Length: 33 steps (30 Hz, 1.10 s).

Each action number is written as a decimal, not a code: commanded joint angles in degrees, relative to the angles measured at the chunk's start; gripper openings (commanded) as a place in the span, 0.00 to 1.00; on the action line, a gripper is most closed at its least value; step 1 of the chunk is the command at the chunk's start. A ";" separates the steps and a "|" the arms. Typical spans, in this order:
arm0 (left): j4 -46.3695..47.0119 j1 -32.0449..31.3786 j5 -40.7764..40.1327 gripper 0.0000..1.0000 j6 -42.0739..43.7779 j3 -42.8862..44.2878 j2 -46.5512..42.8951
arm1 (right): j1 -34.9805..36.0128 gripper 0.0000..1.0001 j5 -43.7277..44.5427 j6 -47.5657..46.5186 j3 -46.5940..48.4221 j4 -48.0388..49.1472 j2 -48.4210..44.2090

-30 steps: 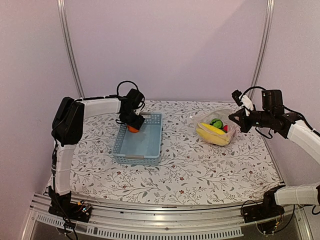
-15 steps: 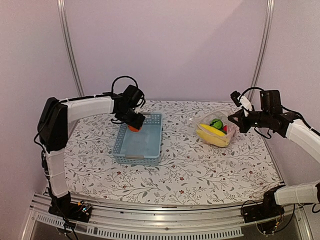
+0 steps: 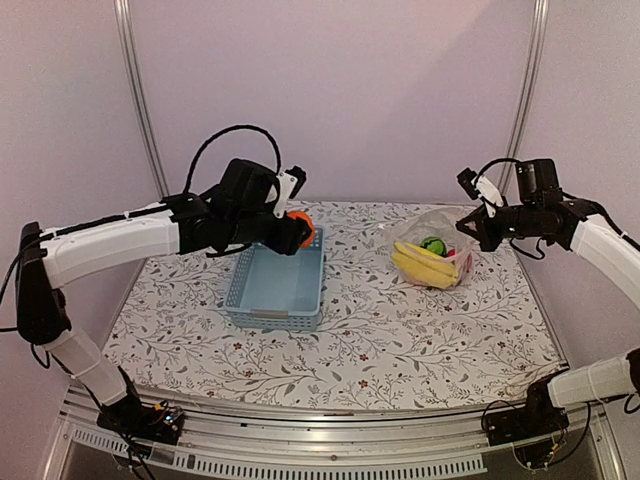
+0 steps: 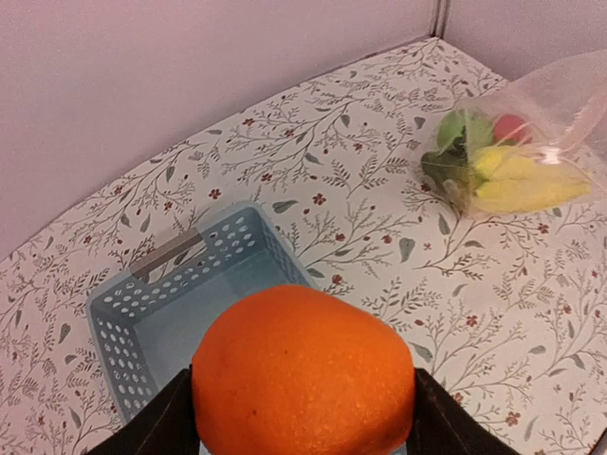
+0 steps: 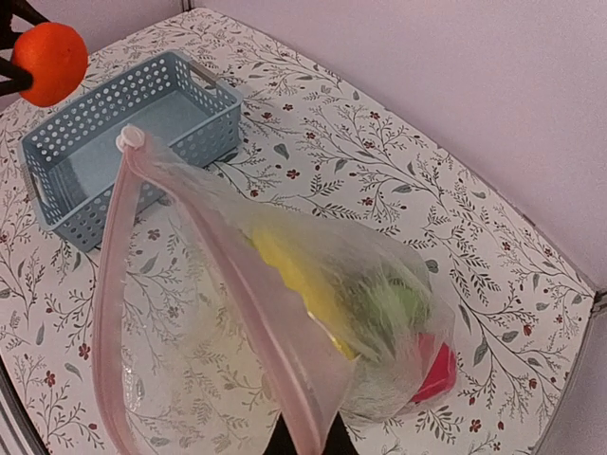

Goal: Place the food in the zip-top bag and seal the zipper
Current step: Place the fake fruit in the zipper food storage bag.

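Gripping orange (image 4: 303, 365) over basket's (image 3: 250, 300) far corner, left gripper (image 3: 298, 235) well apart from zip-top bag (image 5: 237, 313); right gripper (image 3: 470, 232) pinches bag's mouth edge, holding it raised. Risks: round orange slipping mid-transfer; limp mouth sagging, orange catching zipper (image 5: 109, 284), bananas (image 3: 425, 265) spilling.

Floral-clothed tabletop (image 3: 400, 350), empty light-blue slatted basket (image 3: 280, 290) left of centre toward the far edge, clear zip-top bag (image 3: 445, 240) resting near the far right corner, yellow, green, red food (image 3: 425, 265) inside
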 commanded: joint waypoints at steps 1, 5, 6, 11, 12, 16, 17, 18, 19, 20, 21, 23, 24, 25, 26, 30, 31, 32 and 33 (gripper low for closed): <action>12.64 -7.62 1.66 0.56 3.30 -2.95 -4.87 | 0.33 0.00 -0.31 -1.99 5.74 -7.68 2.08; 18.22 -14.41 1.74 0.56 6.82 -3.65 -5.98 | 1.65 0.00 -0.13 -2.16 8.63 -10.78 2.97; 19.25 -15.74 1.77 0.56 7.69 -3.39 -5.84 | 2.19 0.00 -0.06 -2.14 9.31 -11.56 3.01; 20.16 -21.68 1.60 0.55 12.64 -0.51 -3.85 | 5.90 0.01 0.29 -1.86 11.35 -14.43 2.89; 22.16 -22.81 1.42 0.55 13.65 -0.06 -3.46 | 6.47 0.01 -0.25 -1.73 11.65 -15.08 2.81; 26.94 -26.18 1.44 0.55 17.64 -0.26 -2.67 | 7.93 0.01 -3.75 -3.47 13.92 -19.58 3.04; 28.96 -26.59 1.80 0.55 18.65 -1.00 -2.58 | 8.42 0.01 -4.15 -4.05 14.81 -20.77 3.20; 30.83 -26.93 1.85 0.56 19.61 -1.80 -2.46 | 8.80 0.01 -4.49 -4.77 15.67 -21.87 3.42; 32.39 -27.28 1.62 0.56 20.28 -2.15 -2.13 | 9.00 0.01 -4.78 -5.17 16.60 -22.98 3.81; 33.02 -27.41 1.38 0.56 20.73 -1.96 -1.74 | 9.22 0.01 -5.12 -5.49 17.36 -23.81 4.08; 33.06 -27.65 1.36 0.56 21.01 -1.47 -1.24 | 9.37 0.01 -5.38 -5.59 18.03 -24.61 4.53; 33.27 -27.88 1.23 0.56 21.42 -0.23 -0.31 | 9.55 0.01 -6.14 -5.58 18.79 -25.41 5.00; 33.74 -27.99 1.11 0.56 21.58 0.02 0.13 | 9.68 0.01 -6.63 -5.53 18.96 -25.67 5.07; 34.51 -28.14 1.16 0.56 21.77 0.13 0.47 | 9.80 0.01 -7.46 -5.49 19.01 -25.91 5.08; 35.31 -28.23 1.16 0.56 22.07 0.26 0.76 | 9.79 0.01 -7.93 -5.42 19.14 -26.23 5.00; 36.65 -28.49 0.79 0.56 23.15 1.55 2.55 | 9.94 0.01 -11.10 -5.01 19.68 -27.30 4.70; 36.68 -28.45 0.65 0.56 23.57 1.89 2.92 | 9.95 0.02 -11.59 -4.97 19.84 -27.50 4.65; 36.68 -28.53 0.34 0.56 24.15 2.25 3.43 | 9.96 0.02 -11.97 -4.89 20.00 -27.81 4.58; 36.68 -28.54 -0.07 0.56 24.61 2.60 3.99 | 9.97 0.02 -12.32 -4.94 20.21 -28.11 4.56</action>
